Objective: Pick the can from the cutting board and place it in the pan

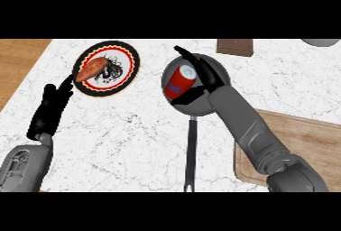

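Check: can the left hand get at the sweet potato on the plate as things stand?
Probably yes. The left hand is open with its fingertips at the plate's near rim, and nothing lies between it and the sweet potato. The right hand is busy letting go of the can in the pan.

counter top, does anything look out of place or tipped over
Nothing spilled or damaged. The red can leans rather than standing upright, but only because the right hand is letting it go in the pan. A sweet potato lies on the plate.

The white marble table point(133, 144) is lit brightly and evenly; only faint, soft shadows are cast
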